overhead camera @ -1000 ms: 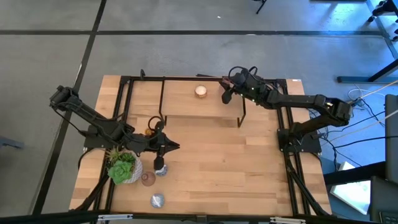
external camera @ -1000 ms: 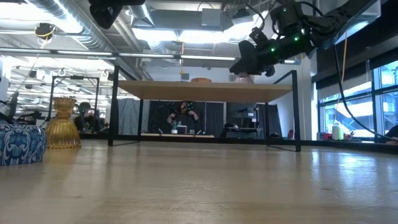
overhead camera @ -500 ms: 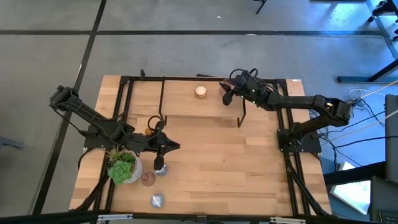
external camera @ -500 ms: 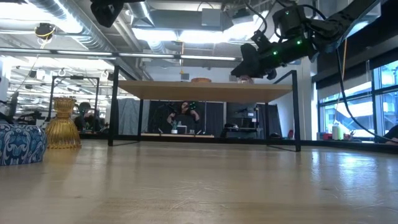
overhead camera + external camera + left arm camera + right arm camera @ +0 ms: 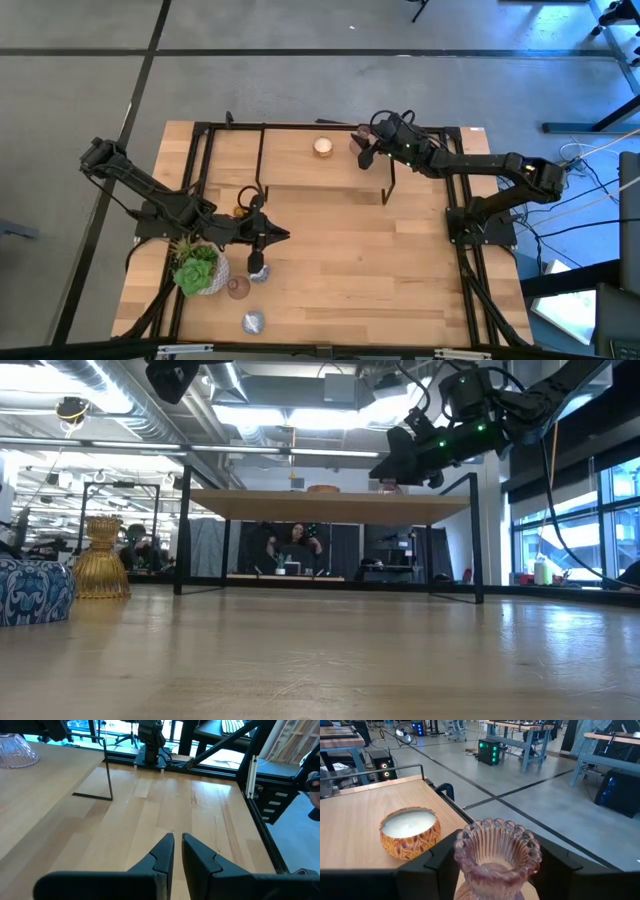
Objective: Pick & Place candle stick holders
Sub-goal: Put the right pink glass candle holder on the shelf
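Note:
A pink ribbed vase-shaped holder [image 5: 497, 854] stands upright on the raised wooden shelf [image 5: 300, 165] at the table's far side. It also shows in the low view [image 5: 390, 486]. My right gripper [image 5: 364, 152] is open, with one finger on either side of this holder. A cream-white holder with an amber patterned wall [image 5: 410, 831] stands on the shelf beside it [image 5: 322, 147]. My left gripper [image 5: 283, 236] is shut and empty above the table at the left, with its fingers showing in the left wrist view [image 5: 177, 847]. My right gripper's fingers [image 5: 440, 857] stand close on either side of the pink holder's flared rim [image 5: 465, 837]. I cannot tell whether they touch it. The holder stands upright with its base on the shelf.
At the near left are a green succulent in a pale pot [image 5: 200, 270], a silvery-blue holder [image 5: 258, 268], a pink holder [image 5: 237, 288] and a second silvery-blue holder [image 5: 252, 322]. An amber holder [image 5: 100, 560] stands farther back. Black frame rails run along the table's sides.
My right gripper has opened wider and stayed almost in place. The pink holder has stayed standing on the shelf.

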Controlling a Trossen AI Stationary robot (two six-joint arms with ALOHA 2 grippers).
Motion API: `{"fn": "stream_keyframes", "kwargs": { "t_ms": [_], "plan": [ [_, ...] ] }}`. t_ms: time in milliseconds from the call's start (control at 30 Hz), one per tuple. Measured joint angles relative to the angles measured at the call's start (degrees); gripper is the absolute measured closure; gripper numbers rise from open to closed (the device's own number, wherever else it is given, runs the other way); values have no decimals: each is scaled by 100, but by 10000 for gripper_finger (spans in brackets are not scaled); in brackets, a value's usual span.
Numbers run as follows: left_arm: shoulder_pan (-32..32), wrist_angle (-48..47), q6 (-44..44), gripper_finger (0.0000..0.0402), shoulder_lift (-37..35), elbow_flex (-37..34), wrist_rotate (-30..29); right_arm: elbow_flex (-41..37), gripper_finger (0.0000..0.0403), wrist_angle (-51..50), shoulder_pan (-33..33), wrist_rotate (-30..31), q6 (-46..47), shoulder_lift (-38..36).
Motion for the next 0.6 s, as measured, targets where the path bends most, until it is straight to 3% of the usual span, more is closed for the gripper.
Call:
{"fn": "stream_keyframes", "kwargs": {
  "t_ms": [367, 600],
  "plan": [
    [0, -1, 2, 371, 0, 0, 1, 0, 163, -2, 169, 18, 0, 0],
    [0, 0, 2, 371, 0, 0, 1, 0, 138, -86, 425, 744, 19, 0]
  ]
}}
